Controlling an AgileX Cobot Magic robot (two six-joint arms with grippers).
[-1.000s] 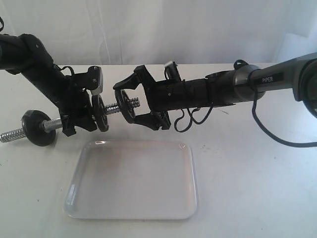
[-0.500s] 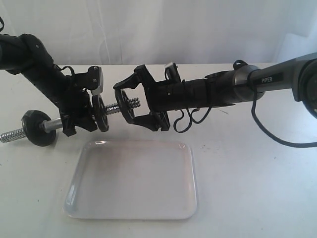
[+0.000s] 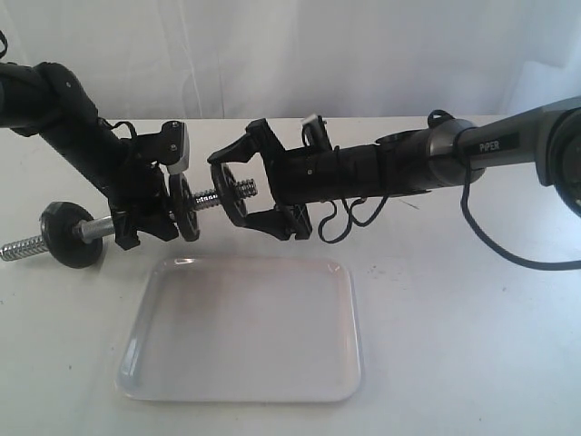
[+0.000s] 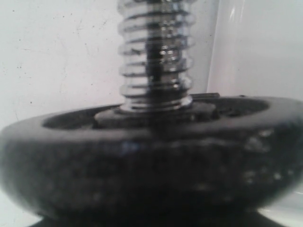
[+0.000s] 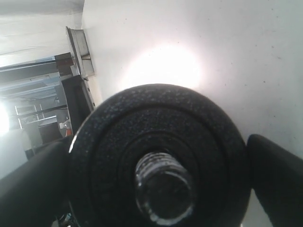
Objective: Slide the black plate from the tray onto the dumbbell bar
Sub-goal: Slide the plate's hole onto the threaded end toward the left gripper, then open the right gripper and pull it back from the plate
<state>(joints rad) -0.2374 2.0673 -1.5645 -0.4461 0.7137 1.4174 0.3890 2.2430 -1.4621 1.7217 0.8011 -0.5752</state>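
The dumbbell bar (image 3: pixel 91 231) is held at a slant above the table, and my left gripper (image 3: pixel 136 225) is shut on its middle. Its fingers do not show in the left wrist view, where a black disc (image 4: pixel 142 165) and the bar's thread (image 4: pixel 154 56) fill the picture. The black plate (image 3: pixel 231 195) sits on the bar's right threaded end (image 3: pixel 247 187). My right gripper (image 3: pixel 238 189) spans the plate's rim from both sides. In the right wrist view the thread tip (image 5: pixel 163 189) pokes through the plate (image 5: pixel 189 123), between the fingers (image 5: pixel 277 184). The white tray (image 3: pixel 245 331) lies below with nothing on it.
Two more black discs ride on the bar, one (image 3: pixel 68 233) near its left threaded end and one (image 3: pixel 184 207) beside my left gripper. A black cable (image 3: pixel 508 254) loops down from the right arm onto the white table (image 3: pixel 454 345).
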